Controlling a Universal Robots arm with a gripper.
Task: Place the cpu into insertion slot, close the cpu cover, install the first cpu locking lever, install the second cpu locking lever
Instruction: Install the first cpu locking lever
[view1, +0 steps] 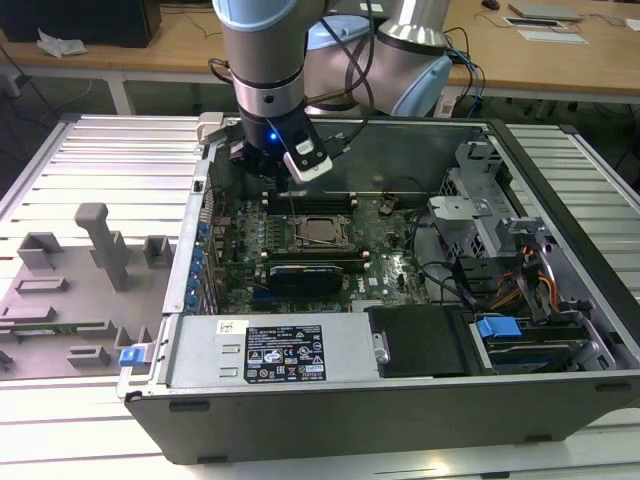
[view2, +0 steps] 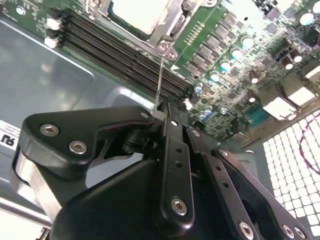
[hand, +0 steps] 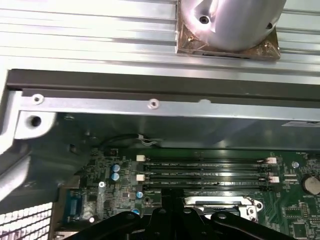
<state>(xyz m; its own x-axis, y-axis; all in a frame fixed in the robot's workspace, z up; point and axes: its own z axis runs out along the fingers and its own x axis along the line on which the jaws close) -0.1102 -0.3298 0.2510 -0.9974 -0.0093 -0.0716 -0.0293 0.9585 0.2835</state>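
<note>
The cpu (view1: 322, 229) lies flat in the motherboard socket, its silver top (view2: 132, 12) showing through the cut-out of the cpu cover (view2: 167, 25), which lies down over it. The insertion slot itself is hidden beneath them. A thin wire locking lever (view2: 159, 80) rises from the cover's corner and ends between my gripper's fingers. My gripper (view2: 161, 111) is shut on that lever. In the exterior view the gripper (view1: 288, 190) hangs just behind the socket, over the memory slots, with the lever (view1: 293, 215) slanting down from it. The cover's edge (hand: 215, 202) shows beside the fingers (hand: 167, 212).
Long black memory slots (hand: 205, 170) run beside the socket. A black expansion card (view1: 305, 275) stands in front of it. The power supply (view1: 270, 350), the drive cage (view1: 480, 215) and the case walls (view1: 400, 130) box in the board. Grey fixtures (view1: 95, 250) stand outside the case.
</note>
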